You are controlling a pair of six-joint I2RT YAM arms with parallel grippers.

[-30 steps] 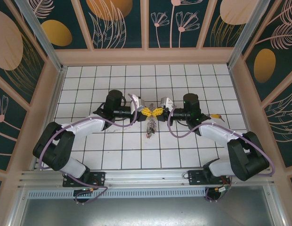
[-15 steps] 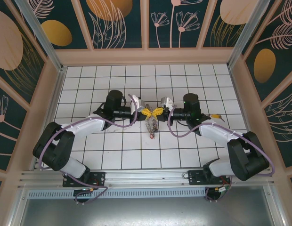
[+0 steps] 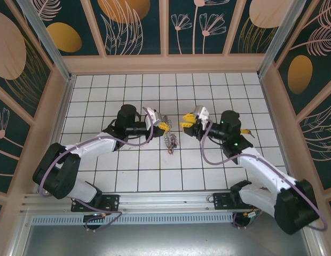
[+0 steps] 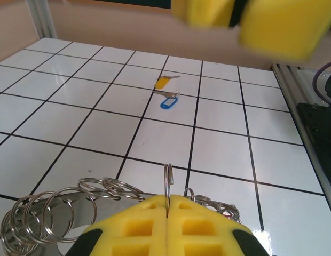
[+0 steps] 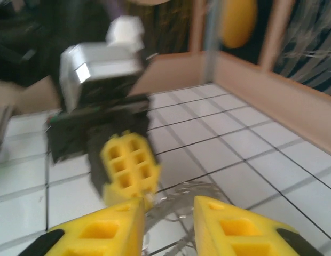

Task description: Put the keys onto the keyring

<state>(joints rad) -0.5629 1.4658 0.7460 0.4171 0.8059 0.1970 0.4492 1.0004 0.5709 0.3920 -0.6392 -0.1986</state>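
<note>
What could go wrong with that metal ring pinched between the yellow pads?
The left end effector pinches only the thin edge of the ring, so it and the bunch of small rings might slip or twist free. The right end effector stands open close by; a hasty approach could knock the ring loose.

The keyring (image 4: 168, 178) is thin polished metal wire, like the small split rings (image 4: 45, 213) beside it. The desk (image 4: 219, 144) is glossy white tile. The left gripper (image 4: 166, 208) has matt, rubbery-looking yellow pads (image 4: 139, 226). The blue tag (image 4: 167, 103) and yellow tag (image 4: 162, 82) are smooth plastic.
</note>
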